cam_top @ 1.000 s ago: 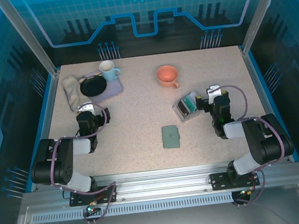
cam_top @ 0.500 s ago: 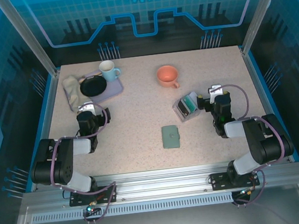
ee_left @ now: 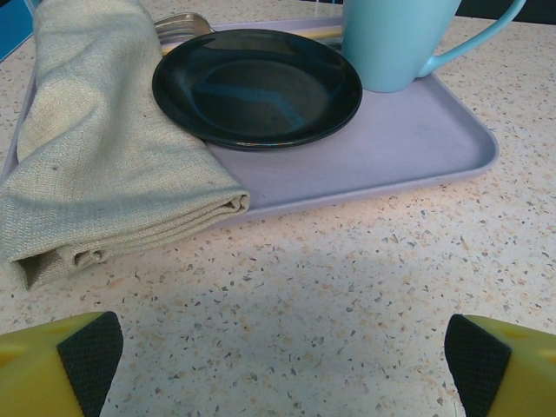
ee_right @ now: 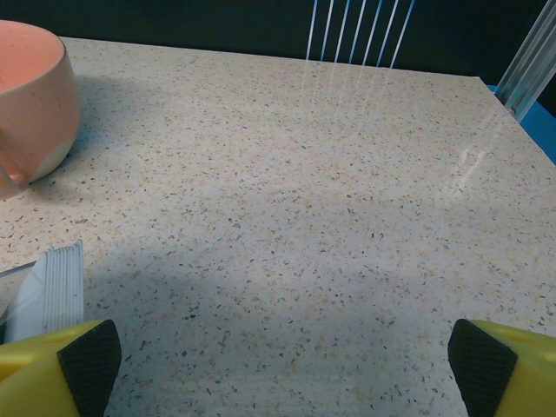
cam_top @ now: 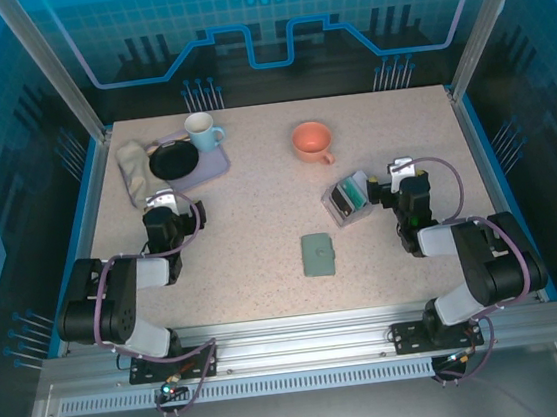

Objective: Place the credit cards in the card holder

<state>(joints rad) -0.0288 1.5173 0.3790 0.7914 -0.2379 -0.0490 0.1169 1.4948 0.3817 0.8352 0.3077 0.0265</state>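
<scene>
- The card holder (cam_top: 318, 254) lies flat on the table (cam_top: 260, 221), near the middle, between the two arms and towards the near edge. Nothing touches it. Its small tab is hard to make out from above.
- The cards (cam_top: 354, 193) stand on edge inside a clear box (cam_top: 337, 209), beyond the holder and to its right. The box walls surround them. One card is teal and another black; the others are too small to tell apart.
- The right gripper (cam_top: 398, 169) sits just right of the box. Its jaws are spread wide and hold nothing.
- In the right wrist view, a white ribbed edge (ee_right: 59, 287) is cut off at the lower left. Whether it is box or cards cannot be told.
- An orange cup (cam_top: 311, 141) stands beyond the box, apart from it.
- The left gripper (ee_left: 278, 347) has its jaws spread wide and empty, low over the table just short of a lilac tray (ee_left: 417, 148).
- The tray bears a black plate (ee_left: 257, 84) and a blue mug (ee_left: 395, 39), whose top is cut off.
- A folded cloth (ee_left: 104, 148) lies over the tray's left side, against the plate.
- A fork (ee_left: 178, 21) shows just beyond the cloth and plate, mostly hidden.
</scene>
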